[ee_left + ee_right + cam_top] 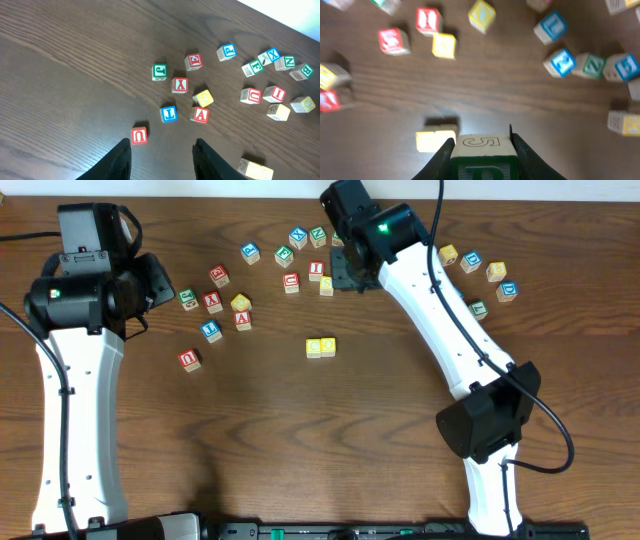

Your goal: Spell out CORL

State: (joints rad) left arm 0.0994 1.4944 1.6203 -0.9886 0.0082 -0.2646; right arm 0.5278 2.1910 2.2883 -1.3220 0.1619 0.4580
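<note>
My right fingers [439, 159] pinching green R cube [482, 150]. Keep level, set flush beside yellow pair [320, 347], in line, R upward. My left fingers [119, 161] spread, empty.

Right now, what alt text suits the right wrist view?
The right end effector grips a green-faced cube at bottom centre. Ahead on the dark wooden table lie two yellow cubes, with red, blue, green and yellow letter cubes scattered beyond.
</note>
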